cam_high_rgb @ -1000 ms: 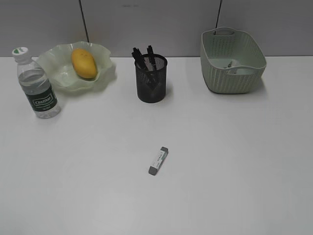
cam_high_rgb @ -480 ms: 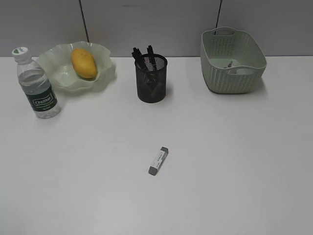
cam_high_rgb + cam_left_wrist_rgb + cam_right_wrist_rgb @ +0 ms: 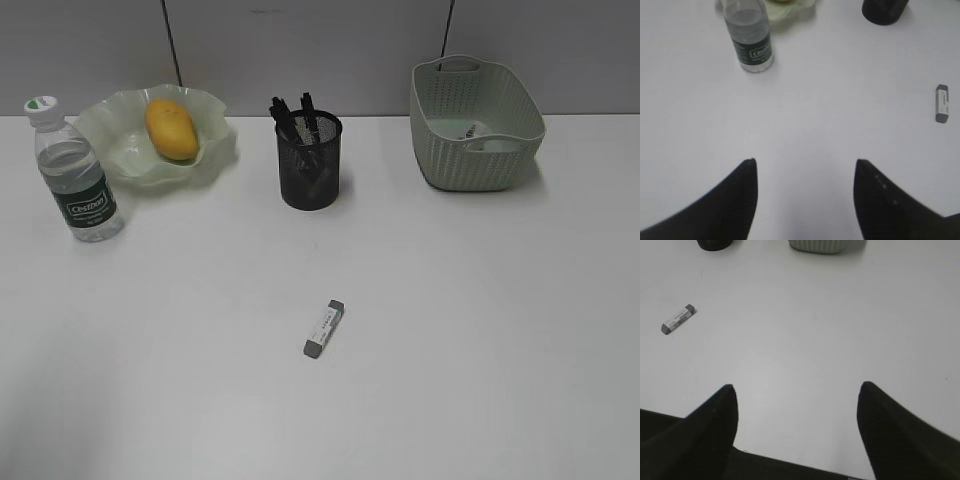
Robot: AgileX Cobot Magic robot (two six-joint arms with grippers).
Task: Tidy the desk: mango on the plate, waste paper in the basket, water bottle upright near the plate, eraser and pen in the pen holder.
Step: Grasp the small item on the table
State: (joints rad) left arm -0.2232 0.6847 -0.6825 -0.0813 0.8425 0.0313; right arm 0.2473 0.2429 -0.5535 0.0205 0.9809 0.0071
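Note:
The yellow mango (image 3: 172, 129) lies in the wavy green plate (image 3: 215, 150) at the back left. Beside the plate the water bottle (image 3: 76, 185) (image 3: 748, 37) stands upright. Black pens (image 3: 293, 117) stick out of the black mesh pen holder (image 3: 310, 167). A grey-white eraser (image 3: 325, 328) (image 3: 942, 103) (image 3: 678, 318) lies flat on the middle of the desk (image 3: 480, 330). Waste paper (image 3: 482, 140) rests inside the green basket (image 3: 470, 165). Neither arm shows in the exterior view. My left gripper (image 3: 805, 162) and right gripper (image 3: 797, 387) hang open above bare desk, holding nothing.
A grey partition wall runs behind the desk. The pen holder's base (image 3: 715, 244) and the basket's base (image 3: 816, 246) show at the top of the right wrist view. The desk's front edge shows under the right gripper.

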